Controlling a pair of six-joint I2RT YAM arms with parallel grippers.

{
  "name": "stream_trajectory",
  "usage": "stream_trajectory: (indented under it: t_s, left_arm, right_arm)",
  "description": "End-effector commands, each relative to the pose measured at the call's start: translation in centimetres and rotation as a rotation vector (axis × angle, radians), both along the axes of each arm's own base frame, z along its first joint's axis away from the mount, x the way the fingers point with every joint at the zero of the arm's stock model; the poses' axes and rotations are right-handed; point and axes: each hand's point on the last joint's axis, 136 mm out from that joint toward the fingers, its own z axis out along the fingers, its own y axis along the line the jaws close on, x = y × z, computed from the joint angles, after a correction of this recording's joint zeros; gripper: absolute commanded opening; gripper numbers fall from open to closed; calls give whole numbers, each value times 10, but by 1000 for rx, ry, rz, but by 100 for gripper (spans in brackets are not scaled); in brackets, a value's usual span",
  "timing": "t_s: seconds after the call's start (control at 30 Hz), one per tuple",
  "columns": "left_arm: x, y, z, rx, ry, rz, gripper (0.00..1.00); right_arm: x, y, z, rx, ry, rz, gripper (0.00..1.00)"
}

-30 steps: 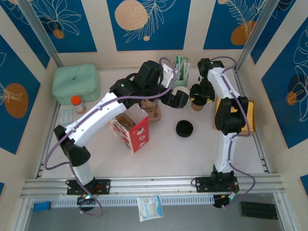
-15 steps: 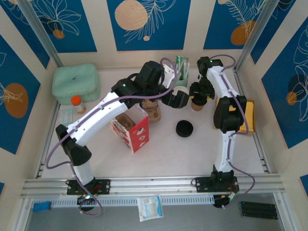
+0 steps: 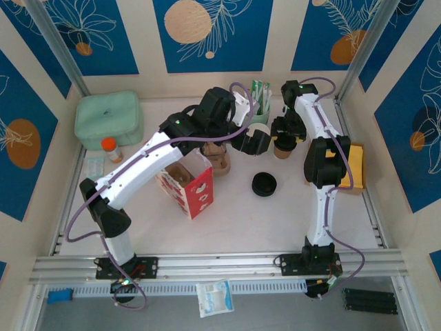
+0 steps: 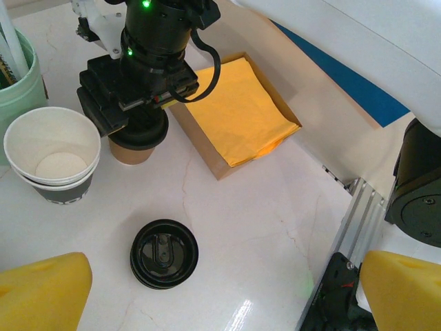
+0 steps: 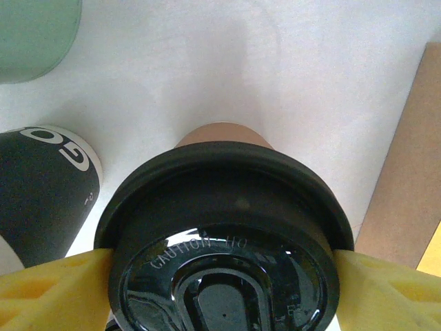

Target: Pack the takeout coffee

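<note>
Yellow right fingers [image 5: 48,289] are closed on the black lid of the takeout coffee [image 5: 220,227], which is set upright directly between them on the surface [image 5: 207,69], long axis vertical, while the left fingers [image 4: 41,289] are spread wide, empty, farther off.

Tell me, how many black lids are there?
2: one loose lid on the table; one lid on the tan cup in the right claw. Others may hide behind the arms.

Takeout coffee [image 5: 224,227]: tan cup, black lid, yellow pads [image 5: 48,289] touching the lid rim on both sides. Black paper cup [image 5: 41,186] just beside it; cardboard box [image 5: 403,172] at the far edge.
</note>
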Motion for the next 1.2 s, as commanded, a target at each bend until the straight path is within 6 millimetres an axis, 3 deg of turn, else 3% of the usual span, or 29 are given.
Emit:
stream_trajectory:
  t_s: [0.0, 0.2, 0.63, 1.17]
  left_arm:
    - [-6, -4, 5, 2, -14, -30, 99]
    - [-7, -4, 7, -4, -16, -31, 99]
    - [-8, 3, 14, -3, -29, -15, 99]
    - [-12, 25, 24, 15, -60, 38, 99]
  right_arm:
    - [-5, -3, -8, -4, 40, 7, 78]
    - [-7, -2, -6, 2, 35, 10, 70]
    - [-15, 0, 36, 24, -65, 2, 65]
    - [-53, 9, 72, 35, -133, 16, 65]
